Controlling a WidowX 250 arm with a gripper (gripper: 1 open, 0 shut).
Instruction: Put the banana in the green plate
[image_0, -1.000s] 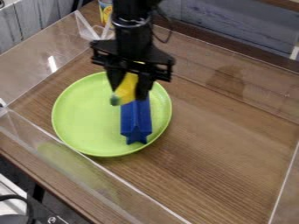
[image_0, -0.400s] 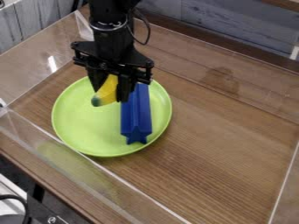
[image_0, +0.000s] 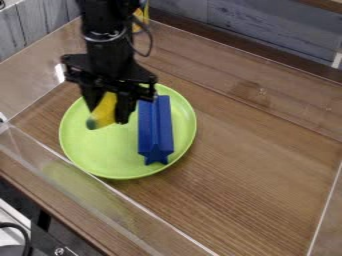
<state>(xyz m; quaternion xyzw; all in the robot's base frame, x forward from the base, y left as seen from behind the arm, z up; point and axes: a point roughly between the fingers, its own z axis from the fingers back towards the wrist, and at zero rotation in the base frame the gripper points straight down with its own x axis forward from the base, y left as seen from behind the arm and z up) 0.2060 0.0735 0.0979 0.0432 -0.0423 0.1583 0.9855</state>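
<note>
The small yellow banana (image_0: 102, 112) hangs over the left part of the lime-green plate (image_0: 94, 150), its greenish tip pointing down. My gripper (image_0: 107, 100) reaches down from above with its black fingers shut on the banana's upper end. On the right half of the same plate lies a long dark-blue block (image_0: 156, 128). The banana is just left of that block and apart from it; whether it touches the plate I cannot tell.
A clear plastic wall (image_0: 80, 215) fences in the wooden table at the front and left. Brown tabletop (image_0: 261, 140) stretches to the right of the plate. The arm's black body (image_0: 104, 25) rises above the plate's back edge.
With the banana in its grip, the gripper has travelled left across the plate, from above the blue block to the plate's left part.
</note>
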